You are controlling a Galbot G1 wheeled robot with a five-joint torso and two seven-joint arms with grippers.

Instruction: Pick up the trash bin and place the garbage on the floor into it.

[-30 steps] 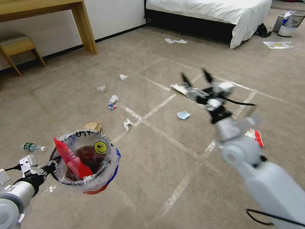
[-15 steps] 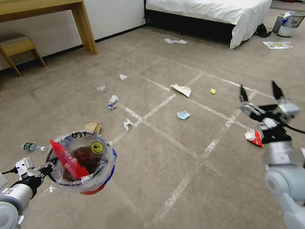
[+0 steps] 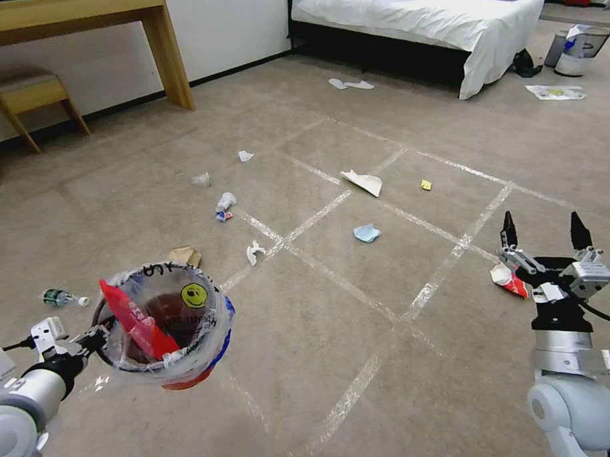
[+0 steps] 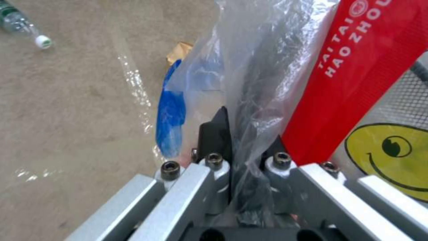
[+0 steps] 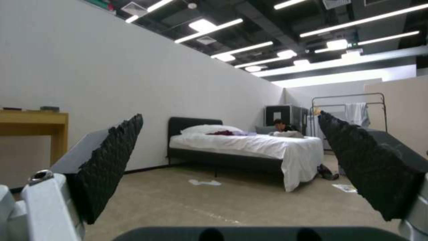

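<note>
My left gripper (image 3: 98,336) is shut on the rim of the red trash bin (image 3: 165,327) and holds it above the floor (image 3: 362,333) at the lower left. The left wrist view shows my left gripper (image 4: 243,134) pinching the rim and clear liner beside the smiley sticker (image 4: 392,157). A red wrapper strip (image 3: 138,321) stands inside the bin. My right gripper (image 3: 544,232) is open at the lower right, fingers pointing up, next to a red-white packet (image 3: 510,278). Garbage on the carpet includes a blue tissue (image 3: 366,233), white paper (image 3: 363,181), a white tissue (image 3: 254,250), a brown paper bag (image 3: 186,255) and a bottle (image 3: 59,298).
A bed (image 3: 431,17) stands at the back, with white slippers (image 3: 351,84) in front of it. A grey mesh bin (image 3: 575,46) and a paper sheet (image 3: 555,92) are at the far right. A wooden desk (image 3: 169,53) and a stool (image 3: 27,95) line the left wall.
My right arm has swung from the middle of the view to the lower right and drawn back, its gripper still open. The bin stays held in nearly the same place.
</note>
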